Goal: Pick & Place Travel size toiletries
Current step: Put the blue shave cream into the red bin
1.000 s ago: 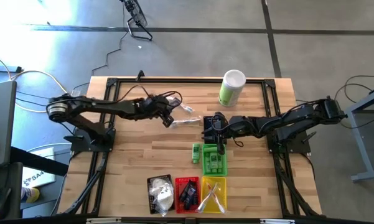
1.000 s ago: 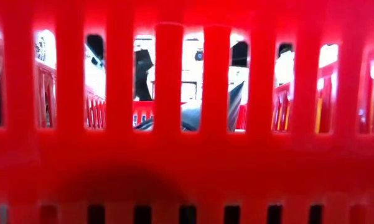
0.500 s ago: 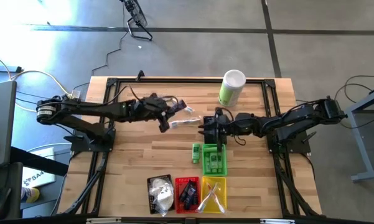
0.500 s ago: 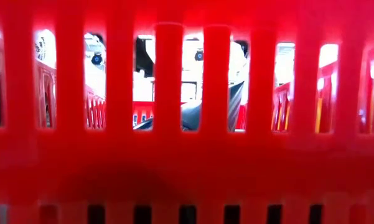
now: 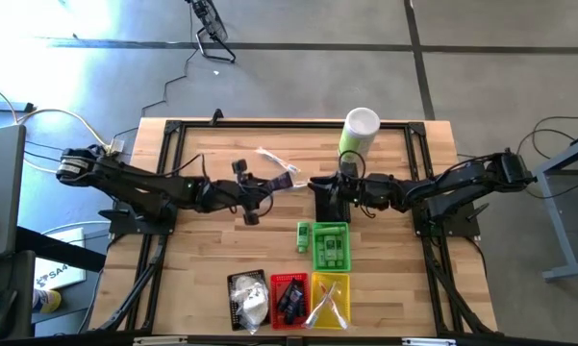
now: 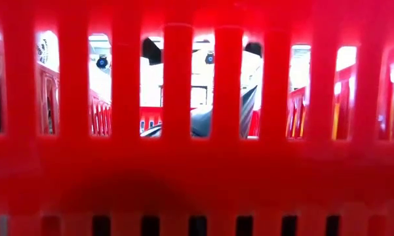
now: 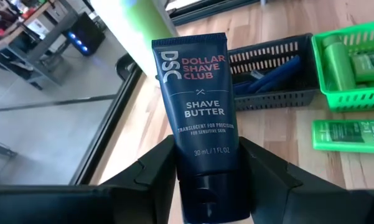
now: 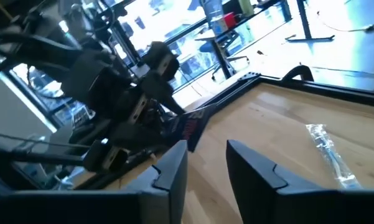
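Landmark: green basket (image 5: 331, 246), sitting just right of the table's centre, toward the near edge.

Left gripper (image 5: 251, 197) sits well left of the green basket, out over bare wood. Its claw is clamped on a dark blue tube (image 7: 199, 112); the label reads "Dollar Shave Club Shave Butter". In the left wrist view the tube stands upright between the two fingers (image 7: 150, 171), cap end down in the grip, printed face toward the camera.

Right gripper (image 5: 319, 186) hangs just behind the green basket, on its far side. Fingers (image 8: 174, 168) stand a little apart with nothing between them; the claw is open and empty.

A thin clear-wrapped stick (image 5: 275, 161) lies on the wood, behind and left of the green basket, between the two grippers and farther back. It also shows in the right wrist view (image 8: 328, 154).

A small green bottle (image 5: 303, 236) lies flat on the table, touching or just beside the green basket's left wall. More green bottles sit inside the basket (image 7: 345, 59).

Black basket (image 5: 247, 299), red basket (image 5: 289, 299) and yellow basket (image 5: 330, 299) form a row nearer than the green basket, at the table's front edge. White pouches are in the black one, dark tubes in the red, clear sticks in the yellow.

Tall green-and-white canister (image 5: 358, 135) stands upright, behind and slightly right of the green basket, near the table's far edge.

The low view is filled by the red basket's slatted wall (image 6: 197, 164).
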`<state>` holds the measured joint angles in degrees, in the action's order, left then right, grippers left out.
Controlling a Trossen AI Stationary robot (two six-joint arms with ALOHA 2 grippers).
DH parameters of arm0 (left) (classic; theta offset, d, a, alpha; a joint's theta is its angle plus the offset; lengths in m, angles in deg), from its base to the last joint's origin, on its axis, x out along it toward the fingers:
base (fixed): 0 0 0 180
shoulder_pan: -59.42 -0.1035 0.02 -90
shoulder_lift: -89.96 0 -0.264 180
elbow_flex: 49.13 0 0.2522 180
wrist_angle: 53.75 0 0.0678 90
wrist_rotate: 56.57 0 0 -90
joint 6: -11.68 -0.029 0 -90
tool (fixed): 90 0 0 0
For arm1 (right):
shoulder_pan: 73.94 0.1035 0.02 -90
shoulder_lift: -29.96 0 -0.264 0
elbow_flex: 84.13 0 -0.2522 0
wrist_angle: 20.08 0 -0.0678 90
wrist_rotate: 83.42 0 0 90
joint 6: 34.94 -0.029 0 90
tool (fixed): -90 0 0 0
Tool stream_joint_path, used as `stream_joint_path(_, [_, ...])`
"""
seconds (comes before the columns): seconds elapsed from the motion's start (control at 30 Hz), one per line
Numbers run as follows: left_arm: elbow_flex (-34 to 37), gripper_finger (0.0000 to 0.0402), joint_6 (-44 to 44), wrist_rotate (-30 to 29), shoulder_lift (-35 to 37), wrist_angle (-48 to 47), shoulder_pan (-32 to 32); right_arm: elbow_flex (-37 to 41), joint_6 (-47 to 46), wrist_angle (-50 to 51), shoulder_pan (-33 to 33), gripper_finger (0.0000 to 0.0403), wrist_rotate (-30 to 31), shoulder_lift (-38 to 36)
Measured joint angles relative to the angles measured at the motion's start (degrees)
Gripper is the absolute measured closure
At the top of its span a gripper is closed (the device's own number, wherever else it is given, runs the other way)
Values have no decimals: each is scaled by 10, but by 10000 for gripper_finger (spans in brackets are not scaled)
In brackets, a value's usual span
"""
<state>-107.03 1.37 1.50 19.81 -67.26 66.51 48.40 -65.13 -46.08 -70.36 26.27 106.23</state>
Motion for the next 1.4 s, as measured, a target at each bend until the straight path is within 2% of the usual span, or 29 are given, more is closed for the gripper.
stream_joint_path(0.17, [0,250,-12,-6,0,-1,6,0,-37,0,0,248,24,0])
stream_joint_path(0.33, [0,250,-17,-7,0,0,5,0,-77,-27,0,179,10,27])
stream_joint_path(0.47, [-1,250,-19,-2,-1,1,5,0,-92,-87,0,161,13,74])
stream_joint_path(0.7, [-1,250,-15,3,-23,16,5,-3,-101,-188,-24,177,-3,133])
stream_joint_path(0.93, [-1,250,-30,2,-69,94,5,-25,-120,-188,-37,193,-36,171])
stream_joint_path(1.17, [-1,250,-34,-29,-76,100,4,-26,-116,-178,-37,228,-36,171])
stream_joint_path(1.4, [-1,250,-34,-30,-76,103,4,-26,-116,-166,-37,273,-48,171])
